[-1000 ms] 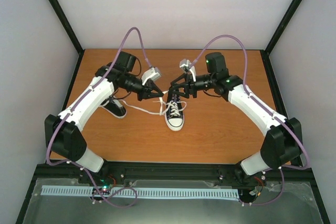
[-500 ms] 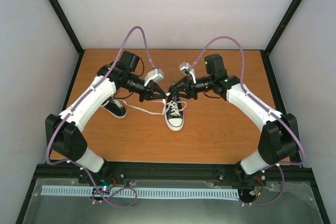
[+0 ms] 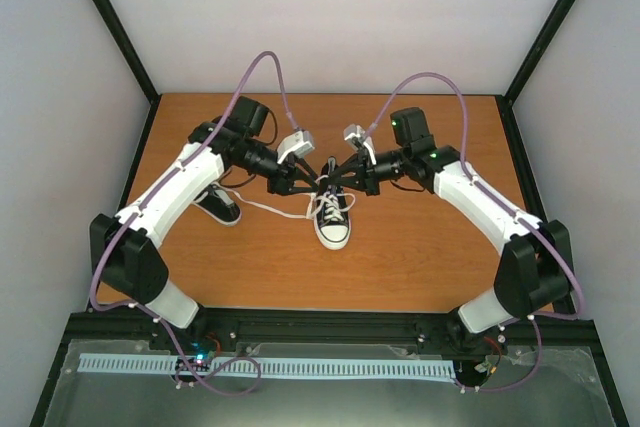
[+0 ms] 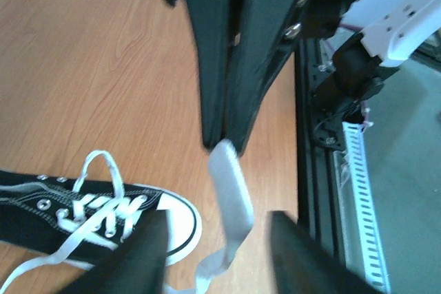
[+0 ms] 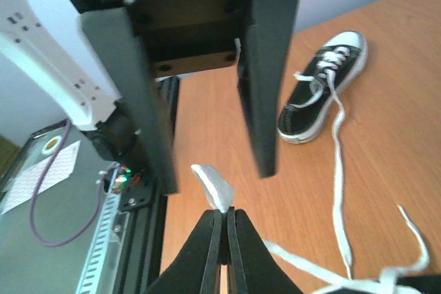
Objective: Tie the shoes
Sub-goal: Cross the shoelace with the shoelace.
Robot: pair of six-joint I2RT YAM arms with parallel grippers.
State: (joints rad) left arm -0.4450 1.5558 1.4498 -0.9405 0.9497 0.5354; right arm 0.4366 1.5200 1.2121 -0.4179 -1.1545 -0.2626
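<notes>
Wood table (image 3: 420, 257): 2 shoes (image 3: 333, 222), laces (image 3: 268, 209)

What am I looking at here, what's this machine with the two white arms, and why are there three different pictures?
These are two robot arms bolted to the near edge of a wooden table. The left arm and the right arm each end in a two-finger gripper.

The wide picture comes from a fixed camera above and behind the arms. The other two come from small cameras on the wrists. Each shows its own fingers at the bottom and the other arm's gripper opposite.

Two small black sneakers with white toe caps lie on the table. The middle sneaker sits just below where the grippers meet, and the second sneaker is partly hidden under the left arm. Their white laces trail loose, not tied.

The right gripper is shut on the end of a lace. The left gripper stands open just opposite, holding nothing.
</notes>
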